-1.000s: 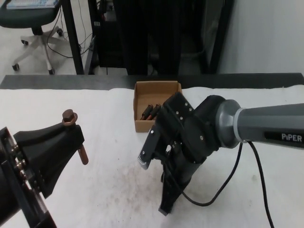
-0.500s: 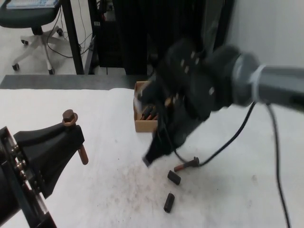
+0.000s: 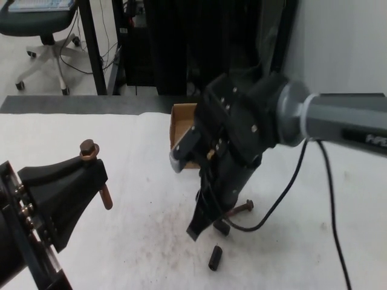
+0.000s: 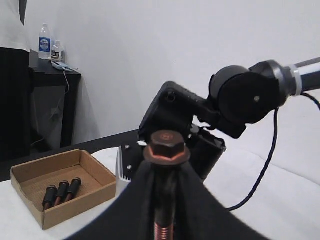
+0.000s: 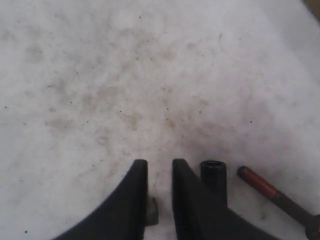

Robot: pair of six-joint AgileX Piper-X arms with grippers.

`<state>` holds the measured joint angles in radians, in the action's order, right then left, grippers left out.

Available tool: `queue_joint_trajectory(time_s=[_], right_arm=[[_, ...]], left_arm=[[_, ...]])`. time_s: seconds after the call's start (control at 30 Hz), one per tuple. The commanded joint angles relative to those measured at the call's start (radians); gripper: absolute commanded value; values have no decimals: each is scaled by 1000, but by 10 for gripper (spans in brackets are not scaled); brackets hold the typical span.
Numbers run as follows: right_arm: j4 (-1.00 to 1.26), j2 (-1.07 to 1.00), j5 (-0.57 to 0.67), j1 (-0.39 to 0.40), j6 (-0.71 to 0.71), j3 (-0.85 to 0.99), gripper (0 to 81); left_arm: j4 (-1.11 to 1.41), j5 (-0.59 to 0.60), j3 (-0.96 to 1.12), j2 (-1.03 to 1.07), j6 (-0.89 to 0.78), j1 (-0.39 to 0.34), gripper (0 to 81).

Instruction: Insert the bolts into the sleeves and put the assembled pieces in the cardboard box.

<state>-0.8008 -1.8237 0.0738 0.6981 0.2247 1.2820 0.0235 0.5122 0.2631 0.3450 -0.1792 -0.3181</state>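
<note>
My left gripper (image 3: 95,171) sits at the near left, shut on a copper bolt (image 3: 89,148) held upright, its hex head (image 4: 166,145) above the fingers (image 4: 135,200). My right gripper (image 5: 159,162) points down at the bench middle (image 3: 197,228), its fingers almost together with nothing between them. A black sleeve (image 5: 214,172) lies just beside one finger, and a loose bolt (image 5: 270,192) is past it. A second sleeve (image 3: 214,258) lies nearer the front. The cardboard box (image 4: 30,172) at the back holds three assembled pieces (image 4: 62,191); the right arm (image 3: 242,130) half hides it.
A stained white cloth (image 3: 139,241) covers the bench. The right arm's black cable (image 3: 284,193) trails across the cloth on the right. There is free cloth between the two grippers and to the far left.
The right arm swung up toward the box, then came back down over the bench middle, uncovering the two sleeves and the loose bolt. The left gripper and its bolt stayed still.
</note>
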Motion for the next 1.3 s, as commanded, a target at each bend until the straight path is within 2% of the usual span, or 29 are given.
queue_joint_trajectory(time_s=[0.0,0.47,0.53,0.67,0.7,0.97,1.27], right_arm=[[11,-26,7,-11,15,2,177],[-59,-63,7,-120,23,4,181],[-62,-63,7,-120,42,4,230],[-57,-63,7,-113,44,4,402],[-53,-63,7,-114,44,4,407],[-51,-63,7,-114,80,4,363],[19,-63,4,-114,113,4,363]], left_arm=[[11,-3,1,-1,0,2,0],[11,-3,1,-1,0,2,0],[11,-3,1,-1,0,2,0],[11,-3,1,-1,0,2,0],[11,-3,1,-1,0,2,0],[11,-3,1,-1,0,2,0],[11,-3,1,-1,0,2,0]])
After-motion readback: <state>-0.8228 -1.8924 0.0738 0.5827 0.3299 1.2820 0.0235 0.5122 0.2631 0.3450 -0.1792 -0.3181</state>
